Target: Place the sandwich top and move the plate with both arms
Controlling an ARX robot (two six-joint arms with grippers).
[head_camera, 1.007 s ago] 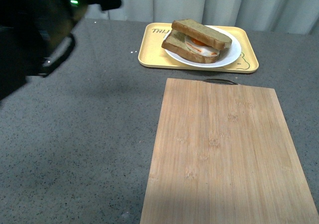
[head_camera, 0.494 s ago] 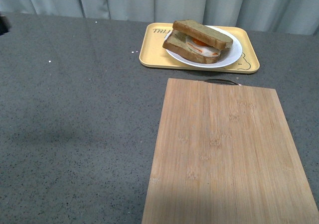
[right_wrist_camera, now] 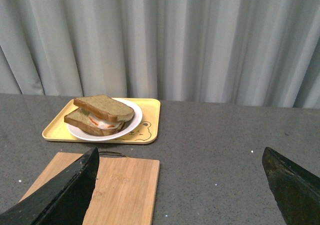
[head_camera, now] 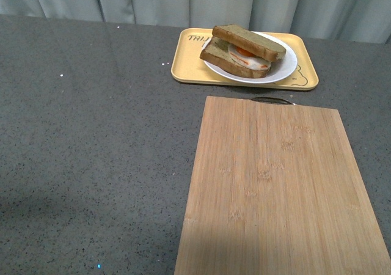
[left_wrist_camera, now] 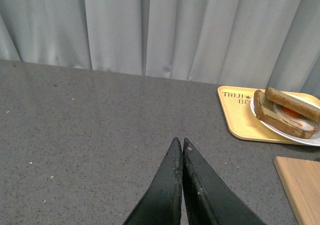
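Bread makes up the sandwich top (head_camera: 249, 40), which lies tilted over the lower slice and its fried egg (head_camera: 244, 51) on the white plate (head_camera: 282, 71). The plate sits inside the yellow tray (head_camera: 187, 67) at the far side of the grey table (head_camera: 91, 134), just beyond the wooden cutting board (head_camera: 275, 189).

Neither arm shows in the front view. In the left wrist view the left gripper (left_wrist_camera: 181, 144) has its two black fingers pressed together with nothing between them; it hangs over bare table, with the plate (left_wrist_camera: 310, 141) and sandwich top (left_wrist_camera: 292, 103) well off to its right and farther from the robot, and a corner of the board (left_wrist_camera: 300, 182) nearer on that same side.

In the right wrist view the right gripper (right_wrist_camera: 182, 157) stands with its fingers (right_wrist_camera: 70, 190) spread wide and empty. The tray (right_wrist_camera: 150, 116), plate (right_wrist_camera: 131, 124) and sandwich top (right_wrist_camera: 104, 108) lie ahead of it and to its left, well apart from it, and the board (right_wrist_camera: 125, 187) lies closer, near its left finger.
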